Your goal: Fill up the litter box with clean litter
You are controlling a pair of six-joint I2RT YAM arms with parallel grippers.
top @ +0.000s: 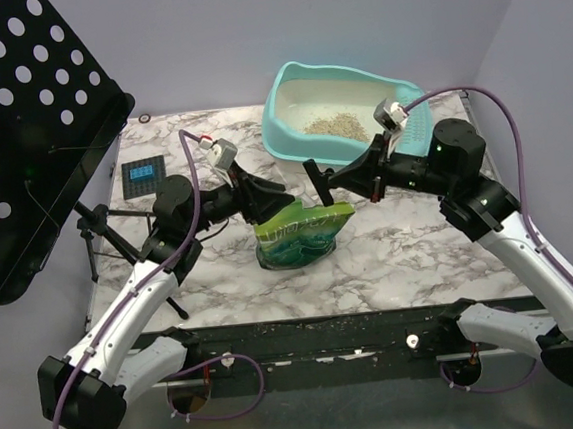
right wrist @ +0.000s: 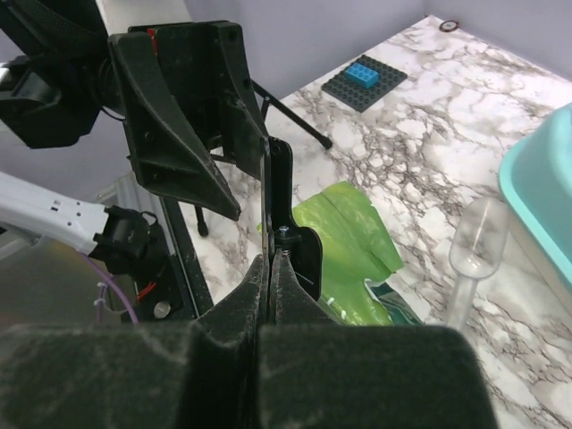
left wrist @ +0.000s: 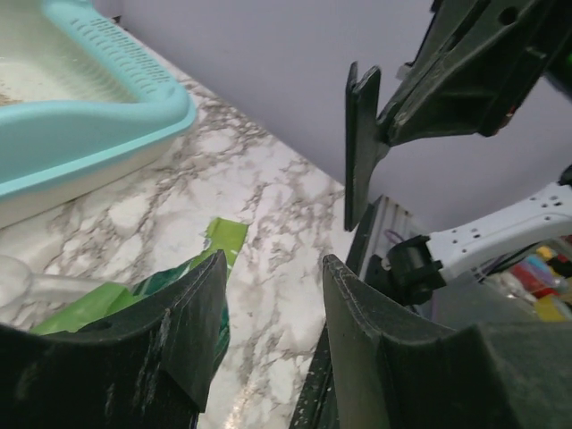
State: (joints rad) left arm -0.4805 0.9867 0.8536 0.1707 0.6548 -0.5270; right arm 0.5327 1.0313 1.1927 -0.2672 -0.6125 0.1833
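Note:
The turquoise litter box [top: 281, 125] stands at the back right with a patch of beige clean litter [top: 337, 127] inside; its rim also shows in the left wrist view [left wrist: 107, 116]. A crinkly green bag [top: 303, 231] stands upright mid-table. My left gripper [top: 270, 198] is open and empty just above the bag's left top [left wrist: 134, 299]. My right gripper [top: 316, 184] is shut on a thin black clip [right wrist: 281, 192], held above the bag's top right, close to the left gripper. The clip also shows in the left wrist view [left wrist: 362, 152].
A clear plastic scoop [right wrist: 474, 255] lies on the marble between the bag and the litter box. A dark plate with blue bricks [top: 144, 175] sits at the back left. A black perforated panel on a tripod [top: 28, 127] overhangs the left side.

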